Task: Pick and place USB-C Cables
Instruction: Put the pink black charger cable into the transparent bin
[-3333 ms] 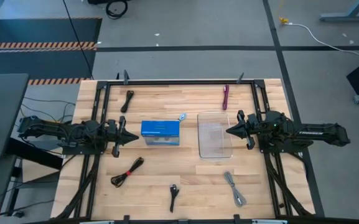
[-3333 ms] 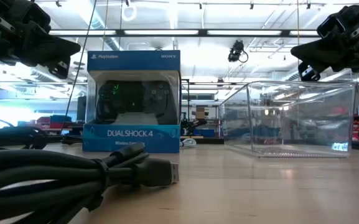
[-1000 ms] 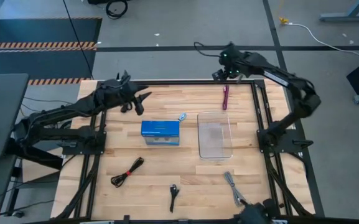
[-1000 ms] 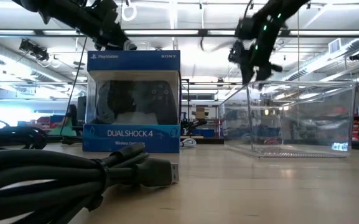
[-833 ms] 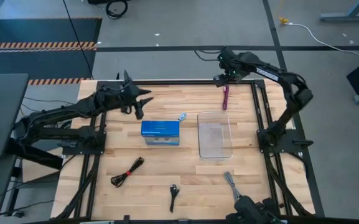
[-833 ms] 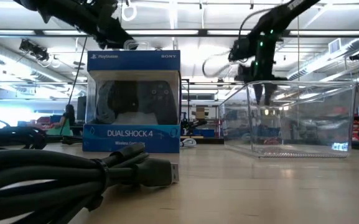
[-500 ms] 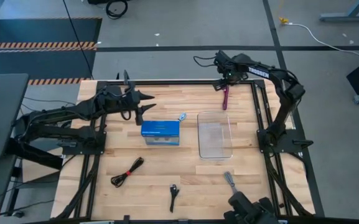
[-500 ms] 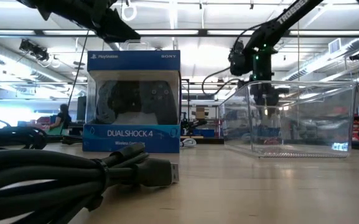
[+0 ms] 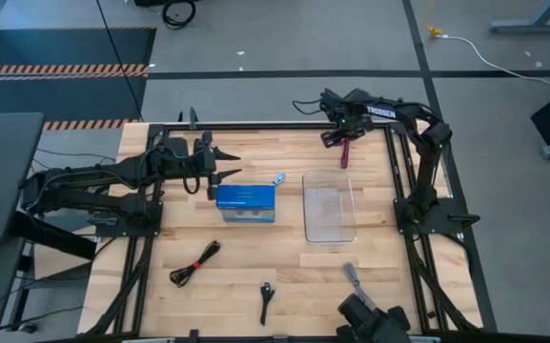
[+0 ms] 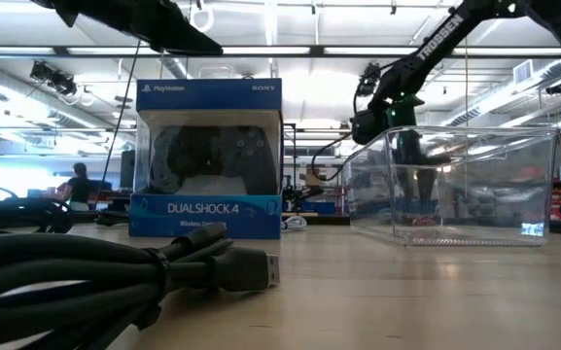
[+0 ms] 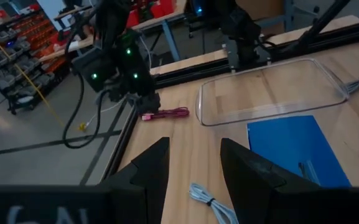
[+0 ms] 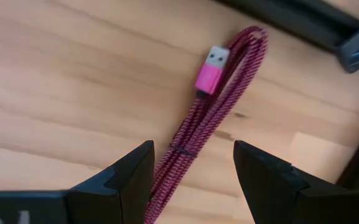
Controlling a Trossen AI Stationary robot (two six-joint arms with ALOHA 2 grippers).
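Lying along the surface's near edge (image 9: 294,286), black cables (image 9: 194,264) and a grey one (image 9: 350,275) are seen. Farther off, the left gripper (image 9: 219,170) is held released beside the blue DualShock 4 box (image 9: 246,203); the right gripper (image 12: 188,171), released, straddles the magenta cable (image 12: 210,121).

Grey concrete floor (image 9: 284,38) surrounds the wooden table (image 9: 284,267), with a hazard-striped mat (image 9: 55,69) at one side. Long ceiling lights (image 10: 290,51) run overhead, and parts shelves (image 11: 17,37) stand beyond.
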